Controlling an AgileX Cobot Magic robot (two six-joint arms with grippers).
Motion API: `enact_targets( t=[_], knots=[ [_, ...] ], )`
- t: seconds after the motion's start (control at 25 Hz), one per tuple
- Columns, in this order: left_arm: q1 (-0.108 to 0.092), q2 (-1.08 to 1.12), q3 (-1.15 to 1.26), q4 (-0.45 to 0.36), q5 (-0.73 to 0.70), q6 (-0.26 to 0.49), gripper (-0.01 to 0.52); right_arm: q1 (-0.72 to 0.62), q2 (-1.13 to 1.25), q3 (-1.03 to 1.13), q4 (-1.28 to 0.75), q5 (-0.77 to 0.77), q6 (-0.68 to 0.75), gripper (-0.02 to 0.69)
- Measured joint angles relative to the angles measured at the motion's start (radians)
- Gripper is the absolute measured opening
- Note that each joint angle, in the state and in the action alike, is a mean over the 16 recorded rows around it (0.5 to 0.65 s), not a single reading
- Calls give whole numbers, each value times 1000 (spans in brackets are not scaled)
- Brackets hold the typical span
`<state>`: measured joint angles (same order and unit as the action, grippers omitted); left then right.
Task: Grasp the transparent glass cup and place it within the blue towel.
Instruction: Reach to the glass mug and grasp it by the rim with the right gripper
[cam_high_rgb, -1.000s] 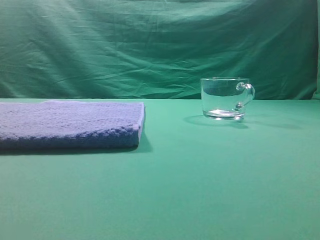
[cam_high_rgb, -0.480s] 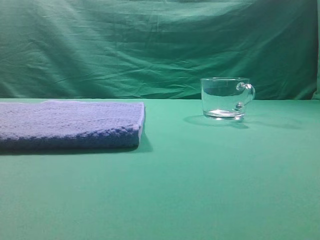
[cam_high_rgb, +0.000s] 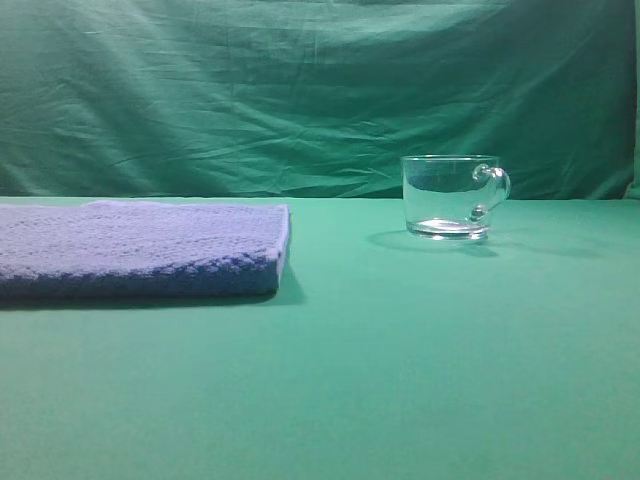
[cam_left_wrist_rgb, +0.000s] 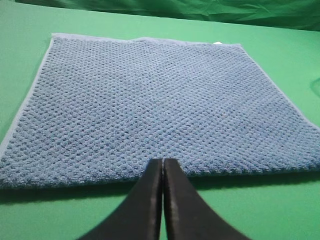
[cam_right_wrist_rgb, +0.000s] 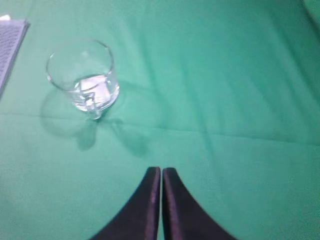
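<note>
While the cup (cam_high_rgb: 448, 197) stands upright on the desk (cam_high_rgb: 400, 350), well right of the towel (cam_high_rgb: 140, 248), both hands are pinched closed and hold nothing. For a good grasp the right hand (cam_right_wrist_rgb: 161, 172) should open and straddle the rim (avoiding the handle). Open desk lies between cup and towel edge.

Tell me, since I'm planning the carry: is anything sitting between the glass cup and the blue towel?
Nothing visible. Only bare green cloth lies between the transparent glass cup and the blue towel.
</note>
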<state>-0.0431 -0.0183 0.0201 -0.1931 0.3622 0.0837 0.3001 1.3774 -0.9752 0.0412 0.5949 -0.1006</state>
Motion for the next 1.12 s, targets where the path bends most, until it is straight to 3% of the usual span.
enact_targets(
  t=[0.4,0.56,0.68,1.12],
  knots=[
    [0,0,0,0,0,0,0,36,338,-193,7,22,-11,490],
    [0,0,0,0,0,0,0,36,426,-241,9,9,-10,562],
    [0,0,0,0,0,0,0,37,474,-264,10,-17,-10,530],
    [0,0,0,0,0,0,0,49,540,-319,10,-81,-21,179]
  ],
)
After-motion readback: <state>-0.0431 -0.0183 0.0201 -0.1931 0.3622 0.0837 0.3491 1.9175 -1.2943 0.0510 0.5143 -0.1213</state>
